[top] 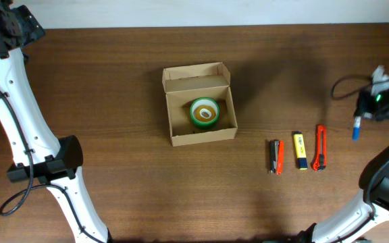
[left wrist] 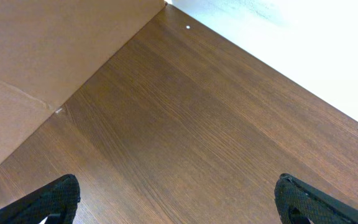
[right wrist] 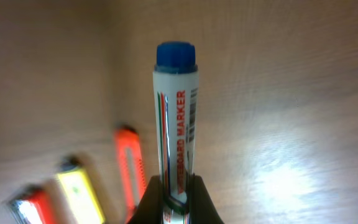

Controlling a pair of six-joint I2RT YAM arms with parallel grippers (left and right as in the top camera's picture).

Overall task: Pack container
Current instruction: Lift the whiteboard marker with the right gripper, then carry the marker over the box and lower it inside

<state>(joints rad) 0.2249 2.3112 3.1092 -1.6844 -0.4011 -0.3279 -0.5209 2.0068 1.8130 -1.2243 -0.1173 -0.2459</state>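
Note:
The container, a light-brown cardboard box with its lid flap open toward the far side, sits mid-table and holds a green tape roll. My right gripper is at the far right, shut on a white marker with a blue cap; the marker points away from the fingers in the right wrist view. My left gripper is open and empty above bare table at the far left; in the overhead view it shows at the top-left corner.
A stapler, a highlighter and a cutter lie in a row right of the box: red-black, yellow and orange. They also show blurred in the right wrist view, orange and yellow. A brown board stands by the left gripper.

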